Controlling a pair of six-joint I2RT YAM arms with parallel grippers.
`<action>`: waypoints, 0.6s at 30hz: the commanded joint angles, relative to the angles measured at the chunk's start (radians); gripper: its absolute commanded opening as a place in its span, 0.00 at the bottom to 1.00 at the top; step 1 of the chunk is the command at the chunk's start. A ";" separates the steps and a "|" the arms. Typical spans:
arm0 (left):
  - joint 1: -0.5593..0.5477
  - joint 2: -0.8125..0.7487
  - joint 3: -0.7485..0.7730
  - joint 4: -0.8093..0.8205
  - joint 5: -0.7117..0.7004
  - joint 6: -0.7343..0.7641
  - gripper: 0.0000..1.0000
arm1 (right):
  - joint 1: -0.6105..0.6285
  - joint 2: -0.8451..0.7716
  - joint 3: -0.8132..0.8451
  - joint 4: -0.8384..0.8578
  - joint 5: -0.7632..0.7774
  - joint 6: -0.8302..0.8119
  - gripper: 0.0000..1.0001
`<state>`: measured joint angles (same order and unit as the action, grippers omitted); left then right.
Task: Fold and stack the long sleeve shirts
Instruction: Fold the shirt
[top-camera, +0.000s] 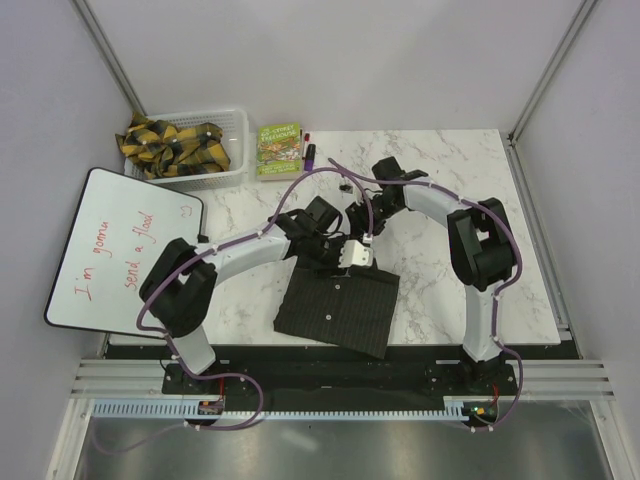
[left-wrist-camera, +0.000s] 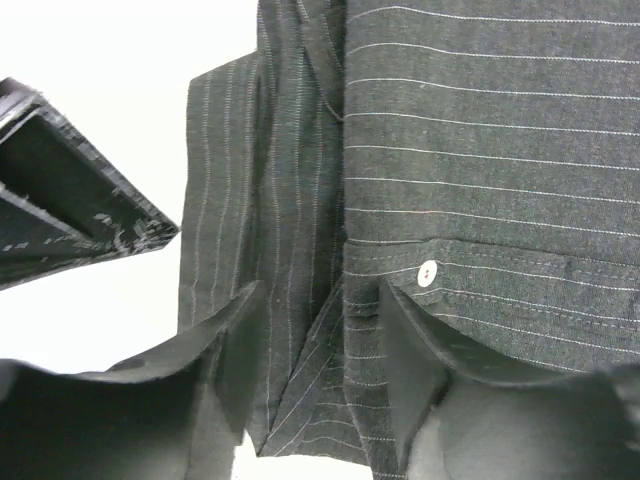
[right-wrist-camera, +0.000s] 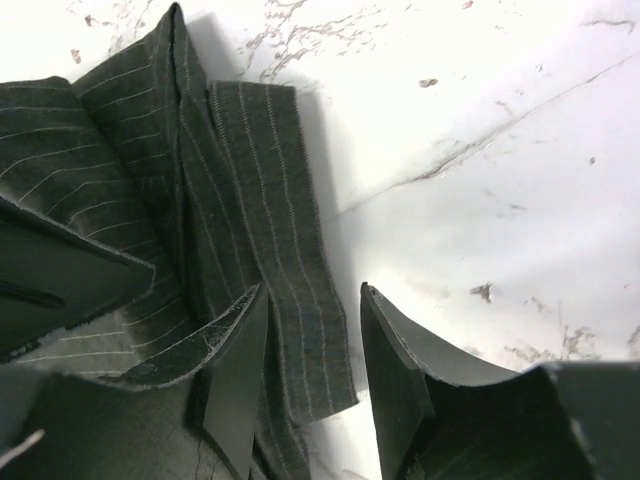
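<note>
The folded shirt (top-camera: 335, 308) is lying limp by the bench's (top-camera: 450, 170) near edge. The left tool (left-wrist-camera: 320, 300) and right tool (right-wrist-camera: 313, 300) are gaping empty. Pinching a folded edge is looking safest.

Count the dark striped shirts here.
1: the folded dark striped shirt lies at the middle of the near edge of the table. Another could lie hidden beneath it.

One shirt (top-camera: 335, 305); one basket (top-camera: 207, 176); one book (top-camera: 279, 150)
</note>
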<state>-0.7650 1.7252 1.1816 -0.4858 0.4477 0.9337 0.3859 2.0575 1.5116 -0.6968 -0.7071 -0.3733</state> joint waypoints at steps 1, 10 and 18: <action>0.001 0.022 0.055 -0.068 0.074 0.040 0.64 | -0.002 0.062 0.055 -0.032 -0.025 -0.029 0.50; 0.001 0.040 0.044 -0.108 0.100 0.056 0.63 | 0.005 0.127 0.067 -0.038 -0.014 -0.056 0.41; 0.003 0.073 0.072 -0.109 0.102 0.066 0.35 | 0.005 0.133 0.055 -0.036 -0.028 -0.076 0.25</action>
<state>-0.7650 1.7905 1.1999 -0.5804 0.5205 0.9615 0.3843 2.1674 1.5547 -0.7235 -0.7288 -0.4141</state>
